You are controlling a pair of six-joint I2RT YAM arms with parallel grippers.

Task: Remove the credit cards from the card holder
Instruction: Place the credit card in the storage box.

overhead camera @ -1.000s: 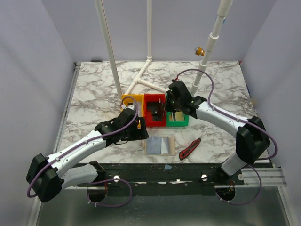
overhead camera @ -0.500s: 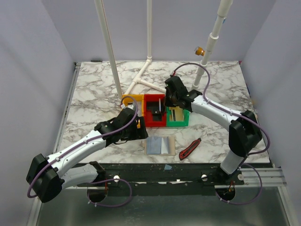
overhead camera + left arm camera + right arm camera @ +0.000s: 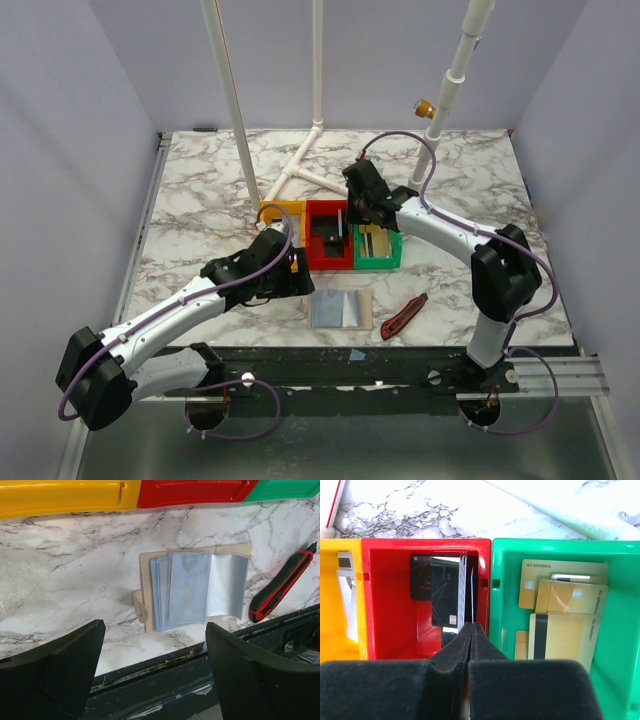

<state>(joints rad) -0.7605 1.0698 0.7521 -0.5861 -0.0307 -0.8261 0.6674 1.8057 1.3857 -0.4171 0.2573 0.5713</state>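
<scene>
Right gripper point(image 3: 470, 629) hung over the red bin point(image 3: 425, 543), pinching a credit card point(image 3: 464, 585) edge-on. Left gripper point(image 3: 154, 630) hovered, fingers apart.

Swinging the right gripper point(image 3: 347, 218) slightly up the top view, over the right side of the red bin point(image 3: 325, 264), carrying along the credit card point(image 3: 465, 582) pinched edge-on, and pulling the elbow point(image 3: 505, 270) in toward centre frame.
</scene>
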